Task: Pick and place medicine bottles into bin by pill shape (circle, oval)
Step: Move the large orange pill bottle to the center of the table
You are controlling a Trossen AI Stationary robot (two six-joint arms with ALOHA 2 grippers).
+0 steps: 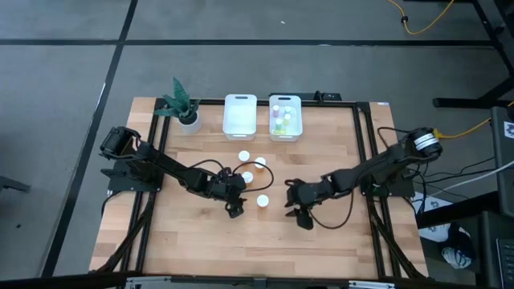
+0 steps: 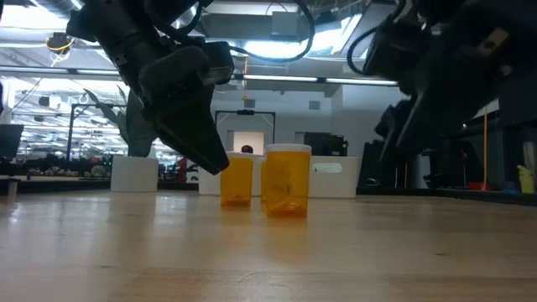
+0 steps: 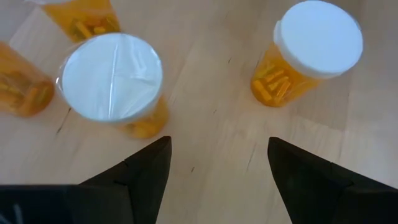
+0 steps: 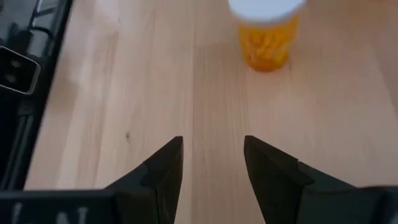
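Observation:
Four orange-amber, white-capped medicine bottles stand upright on their bases on the wooden table: three in a cluster [image 1: 244, 156] [image 1: 259, 163] [image 1: 248, 176] and one alone [image 1: 263, 201]. Several smaller pale bottles [image 1: 282, 119] lie in the right white bin [image 1: 297, 116]. My left gripper [image 1: 234, 205] hovers open just left of the lone bottle. Its wrist view shows the open fingers [image 3: 217, 146] with one bottle [image 3: 112, 84] close ahead and another [image 3: 314, 46] to the side. My right gripper [image 1: 299, 213] is open and empty right of the lone bottle, which shows ahead of it [image 4: 267, 34].
An empty white bin [image 1: 240, 115] stands beside the right one at the far edge. A small potted green plant [image 1: 186, 108] stands at the far left. A black frame [image 1: 361, 160] runs along the table's sides. Bare wood lies toward the near edge [image 1: 257, 249].

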